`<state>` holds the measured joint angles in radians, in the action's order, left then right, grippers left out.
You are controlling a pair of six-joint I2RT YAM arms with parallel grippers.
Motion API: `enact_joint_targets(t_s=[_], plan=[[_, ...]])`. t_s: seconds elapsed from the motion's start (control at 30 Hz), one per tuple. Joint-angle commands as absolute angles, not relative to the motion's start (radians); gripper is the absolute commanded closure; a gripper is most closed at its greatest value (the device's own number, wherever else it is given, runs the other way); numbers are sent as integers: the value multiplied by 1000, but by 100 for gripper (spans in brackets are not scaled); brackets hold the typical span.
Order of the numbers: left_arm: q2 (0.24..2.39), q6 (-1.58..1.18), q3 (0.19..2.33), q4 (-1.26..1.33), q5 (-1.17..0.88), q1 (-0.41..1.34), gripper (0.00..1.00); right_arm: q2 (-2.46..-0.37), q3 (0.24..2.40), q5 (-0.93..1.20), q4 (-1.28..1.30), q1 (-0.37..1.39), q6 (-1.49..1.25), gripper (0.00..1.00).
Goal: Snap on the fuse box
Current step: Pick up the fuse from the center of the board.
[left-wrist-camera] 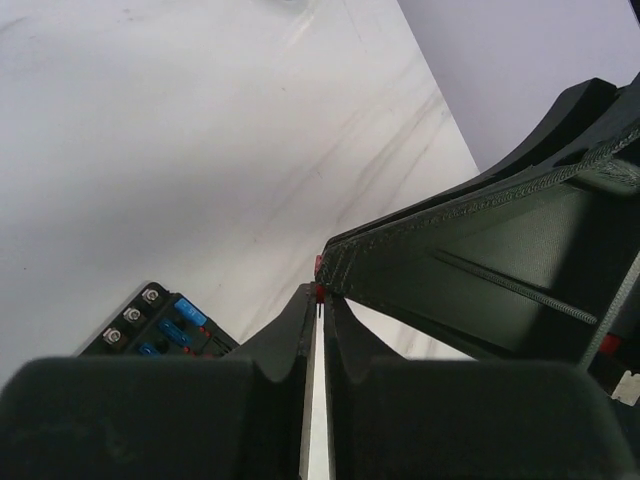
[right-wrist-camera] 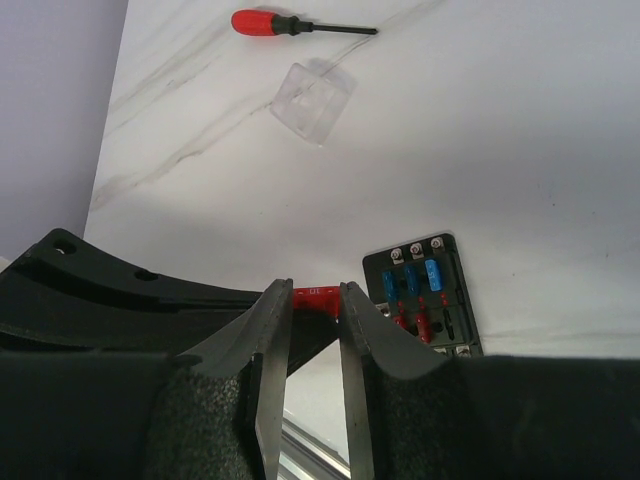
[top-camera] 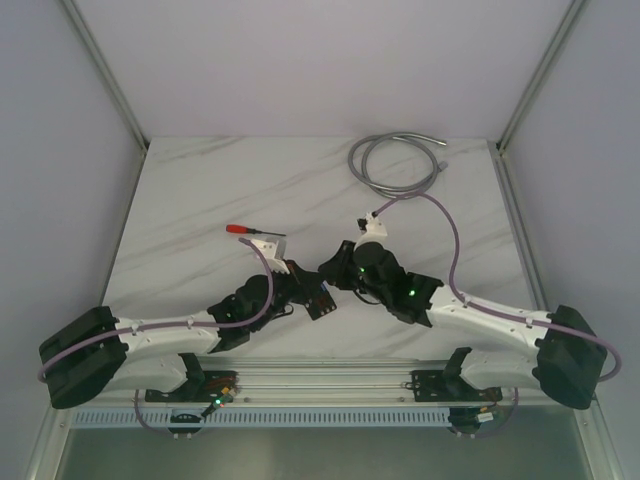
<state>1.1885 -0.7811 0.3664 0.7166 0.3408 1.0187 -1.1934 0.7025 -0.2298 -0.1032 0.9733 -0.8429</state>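
Observation:
The fuse box lies flat on the marble table, a black block with blue and red fuses in its face; it also shows in the left wrist view and the right wrist view. Just above and behind it the two grippers meet tip to tip. My right gripper is shut on a small red fuse held across its fingertips. My left gripper has its jaws almost together, pinching the same red fuse at its very tips. From above, the left gripper and the right gripper hide the fuse.
A red-handled screwdriver lies behind the left gripper, with a clear plastic cover beside it. A grey coiled cable sits at the back right, with a white connector near it. An aluminium rail runs along the near edge.

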Motion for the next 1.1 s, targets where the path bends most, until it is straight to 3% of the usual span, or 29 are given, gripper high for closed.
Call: enact_joint_targets(t_s=[0.0,0.1,0.23,0.37,0.73,1.07], plan=[[1180,-762,392,771,364,1016,92,-1168,668,-220,-124,994,-866,72],[1172,-748,388,749,368,1016,100,-1139,665,-234,-130,994,-830,67],[1132,-678,373,719,363,1016,100,-1063,657,-239,-139,990,-702,54],[1051,-557,354,692,298,1008,100,-952,633,-153,-156,956,-503,48],[894,-335,392,596,-133,999,100,-811,657,398,-100,817,-148,49],[876,-313,425,606,-315,999,100,-825,706,583,-36,810,-43,53]])
